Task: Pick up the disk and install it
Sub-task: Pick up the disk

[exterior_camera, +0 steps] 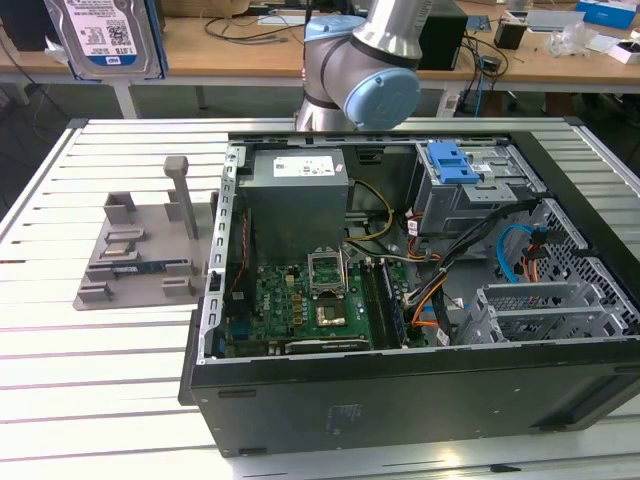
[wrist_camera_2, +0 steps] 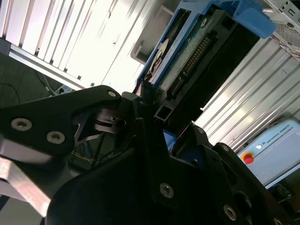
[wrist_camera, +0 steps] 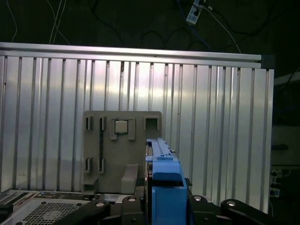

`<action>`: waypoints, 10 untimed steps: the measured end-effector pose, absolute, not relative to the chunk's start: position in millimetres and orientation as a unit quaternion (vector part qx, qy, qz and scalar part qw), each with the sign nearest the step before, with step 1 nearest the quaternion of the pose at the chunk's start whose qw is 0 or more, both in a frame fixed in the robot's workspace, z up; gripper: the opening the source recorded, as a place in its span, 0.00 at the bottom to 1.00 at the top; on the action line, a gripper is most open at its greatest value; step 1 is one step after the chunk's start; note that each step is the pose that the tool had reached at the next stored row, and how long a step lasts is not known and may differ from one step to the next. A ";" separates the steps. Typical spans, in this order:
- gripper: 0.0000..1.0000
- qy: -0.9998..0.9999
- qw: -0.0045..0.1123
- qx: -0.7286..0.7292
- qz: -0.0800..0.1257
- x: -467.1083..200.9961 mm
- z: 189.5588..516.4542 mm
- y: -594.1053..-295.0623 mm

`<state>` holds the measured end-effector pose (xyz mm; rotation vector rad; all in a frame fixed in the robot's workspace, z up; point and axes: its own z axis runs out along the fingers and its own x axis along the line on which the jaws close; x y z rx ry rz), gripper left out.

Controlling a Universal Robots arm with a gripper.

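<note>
Silver rectangular hard disk [exterior_camera: 105, 35], blue plastic frame, clamped in black pincer [wrist_camera_2: 168, 112], held above slatted metal tabletop [exterior_camera: 60, 340]. Pickup judged done; installation in open black computer case [exterior_camera: 400, 390] left.

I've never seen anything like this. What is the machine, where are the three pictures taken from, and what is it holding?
It is one robot arm working over a slatted metal table. The exterior view comes from a camera off the arm; both wrist views come from cameras riding on it. On the table stand an open computer case and a grey holder. The arm's tool is clamped on the disk, a labelled hard drive in a blue frame, held in the air.
</note>
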<state>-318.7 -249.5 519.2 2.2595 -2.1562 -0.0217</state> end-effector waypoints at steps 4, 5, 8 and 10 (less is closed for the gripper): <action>0.37 -0.690 0.009 0.723 -0.007 -313.7 519.3 -249.9; 0.37 -0.690 0.009 0.723 -0.007 -312.6 519.3 -250.8; 0.37 -0.690 0.009 0.723 -0.007 -310.8 519.2 -254.1; 0.37 -0.690 0.009 0.723 -0.007 -309.9 519.2 -255.9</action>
